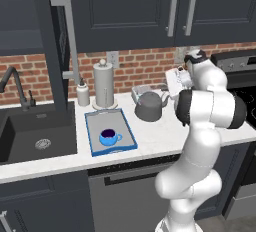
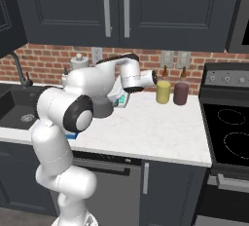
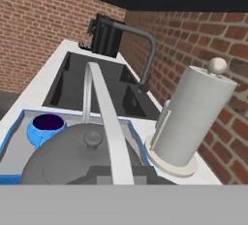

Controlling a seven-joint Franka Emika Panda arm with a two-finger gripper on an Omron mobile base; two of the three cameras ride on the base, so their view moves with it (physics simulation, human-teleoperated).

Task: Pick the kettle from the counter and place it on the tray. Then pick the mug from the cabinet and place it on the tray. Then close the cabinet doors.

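1. We see mug already on tray.
2. Kettle on worktop beside tray, just ahead of fingers.
3. Fingers closed on the kettle's handle.
4. Left: kettle, cabinet door.

No text, label, brand, number or sign can be read anywhere.

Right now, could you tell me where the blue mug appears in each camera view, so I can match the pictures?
Left base view: the mug sits near the middle of the tray, left of centre.
Right base view: I cannot make the mug out; the arm covers that part of the counter.
Hand view: the mug is at lower left, behind the kettle.
Shared landmark: the paper-towel roll.
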